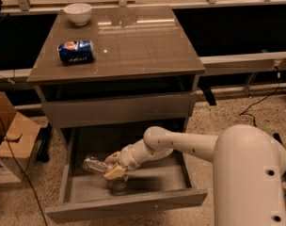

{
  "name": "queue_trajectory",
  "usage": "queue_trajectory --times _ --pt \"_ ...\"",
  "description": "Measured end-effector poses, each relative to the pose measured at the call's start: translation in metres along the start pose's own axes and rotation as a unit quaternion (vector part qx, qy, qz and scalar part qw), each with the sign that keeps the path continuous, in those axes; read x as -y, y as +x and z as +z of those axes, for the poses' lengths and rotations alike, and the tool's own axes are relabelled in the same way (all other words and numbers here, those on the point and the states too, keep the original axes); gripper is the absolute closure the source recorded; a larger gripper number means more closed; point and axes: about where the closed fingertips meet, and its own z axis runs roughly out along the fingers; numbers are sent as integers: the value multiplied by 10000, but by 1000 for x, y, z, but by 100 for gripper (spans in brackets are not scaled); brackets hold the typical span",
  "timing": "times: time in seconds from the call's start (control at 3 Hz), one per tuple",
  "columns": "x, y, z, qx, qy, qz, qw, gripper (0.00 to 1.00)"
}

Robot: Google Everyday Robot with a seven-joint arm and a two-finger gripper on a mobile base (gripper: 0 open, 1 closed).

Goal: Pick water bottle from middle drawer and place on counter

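Note:
The middle drawer (129, 204) is pulled open below the cabinet. The water bottle (95, 165), clear plastic, lies on its side at the drawer's left. My gripper (113, 166) reaches in from the right and its tan fingers (115, 173) are closed around the bottle's right end, holding it just above the grey drawer floor. The bottle's cap end is hidden by the gripper. The counter (143, 41) is the glossy brown-grey top above.
A blue soda can (75, 51) lies on its side at the counter's left. A white bowl (77, 13) stands at the back left corner. Cardboard boxes (11, 140) sit on the floor to the left. My white arm body (249, 178) fills the lower right.

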Motion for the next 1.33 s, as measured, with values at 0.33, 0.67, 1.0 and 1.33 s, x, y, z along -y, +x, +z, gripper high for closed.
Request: queue_trajectory --times 0.33,0.67,1.0,1.33 --pt "-24 -10 -58 111 89 -401 9991 100" --pt "-52 -30 -113 114 303 -937 9951 100" --pt "-82 -60 -167 -75 523 -1584 9860 100" --pt "-104 -107 -224 -514 864 -2243 9693 100"
